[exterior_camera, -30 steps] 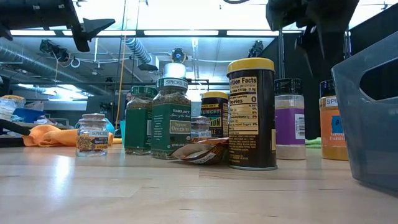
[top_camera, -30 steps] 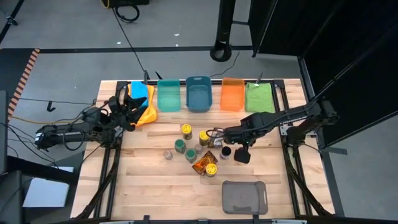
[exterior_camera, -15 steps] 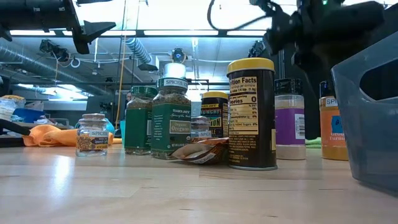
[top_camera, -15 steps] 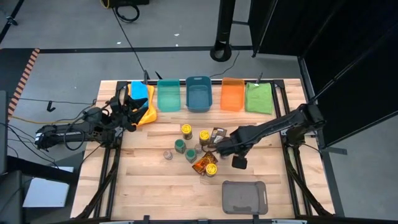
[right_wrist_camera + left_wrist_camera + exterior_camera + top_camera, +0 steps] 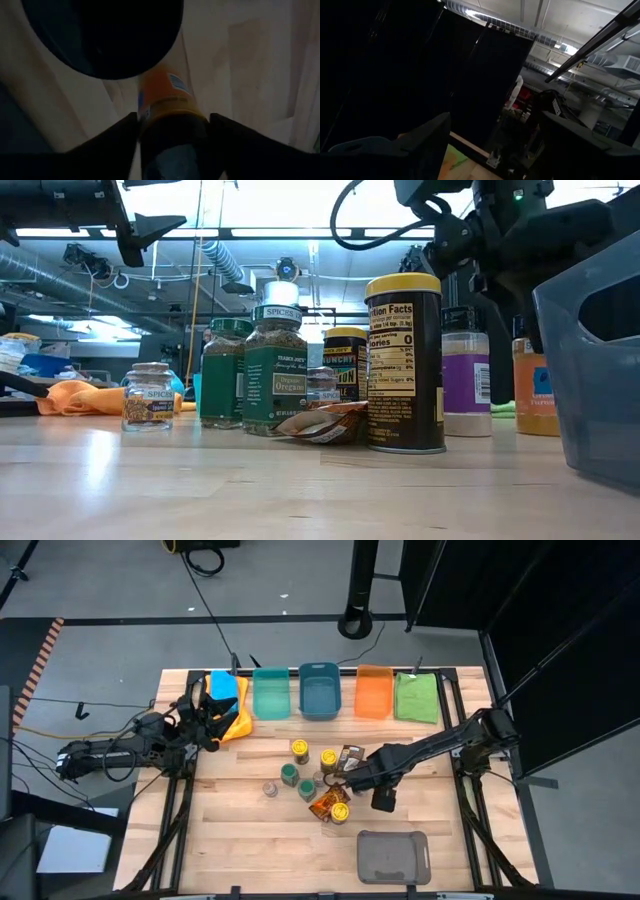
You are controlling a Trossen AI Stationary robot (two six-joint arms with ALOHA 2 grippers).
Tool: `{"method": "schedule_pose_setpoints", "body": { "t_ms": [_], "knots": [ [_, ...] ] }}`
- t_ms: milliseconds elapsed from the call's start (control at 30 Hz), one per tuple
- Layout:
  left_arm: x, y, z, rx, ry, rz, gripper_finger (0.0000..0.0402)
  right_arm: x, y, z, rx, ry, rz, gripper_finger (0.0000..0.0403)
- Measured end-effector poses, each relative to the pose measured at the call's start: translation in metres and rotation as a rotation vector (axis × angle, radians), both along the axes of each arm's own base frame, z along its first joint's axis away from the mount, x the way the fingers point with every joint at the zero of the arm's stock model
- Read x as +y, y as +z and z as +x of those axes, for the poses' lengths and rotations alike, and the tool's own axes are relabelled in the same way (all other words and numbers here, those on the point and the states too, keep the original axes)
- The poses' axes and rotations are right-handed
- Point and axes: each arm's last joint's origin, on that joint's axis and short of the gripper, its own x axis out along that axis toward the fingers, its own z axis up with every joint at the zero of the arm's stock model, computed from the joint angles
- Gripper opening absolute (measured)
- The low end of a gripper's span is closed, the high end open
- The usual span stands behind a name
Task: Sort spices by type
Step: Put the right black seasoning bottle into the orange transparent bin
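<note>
Right gripper is low over the cluster of spice jars at mid-table, at the cluster's right edge; in the right wrist view its two dark fingers stand on either side of an orange-bodied jar, close against it, though whether they actually clamp it I cannot tell; a dark round lid fills the space just beyond that jar. Low view: the jars stand upright in a loose group, a tall yellow-lidded one in front, green-lidded ones beside it, a crumpled foil packet lying between them. Left gripper waits at the table's far left corner over an orange cloth, its fingers spread apart with nothing between. Coloured bins line the far edge; a grey tray lies at the near edge.
</note>
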Motion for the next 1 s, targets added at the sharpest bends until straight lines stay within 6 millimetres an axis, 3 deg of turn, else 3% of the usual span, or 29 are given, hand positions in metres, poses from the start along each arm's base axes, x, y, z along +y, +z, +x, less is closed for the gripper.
{"method": "schedule_pose_setpoints", "body": {
  "t_ms": [67, 333, 567, 767, 1000],
  "knots": [
    [0.000, 0.000, 0.000, 0.001, 0.000, 0.000, 0.0310, 0.000, 0.001, 0.000, -0.006, 0.001, 0.000, 0.0200],
    [0.000, 0.000, 0.000, 0.002, 0.001, 0.001, 0.0310, 0.000, 0.005, -0.002, -0.020, 0.004, 0.003, 0.0200],
    [0.000, 0.000, 0.000, 0.003, 0.003, 0.001, 0.0310, -0.018, 0.031, -0.010, -0.117, -0.035, -0.008, 0.0200],
    [0.000, 0.000, 0.000, 0.003, 0.013, -0.001, 0.0310, -0.061, 0.062, -0.025, -0.230, -0.117, -0.086, 0.0200],
    [0.000, 0.000, 0.000, 0.003, 0.012, -0.001, 0.0310, -0.140, 0.084, -0.045, -0.314, -0.258, -0.207, 0.0200]
  ]
}}
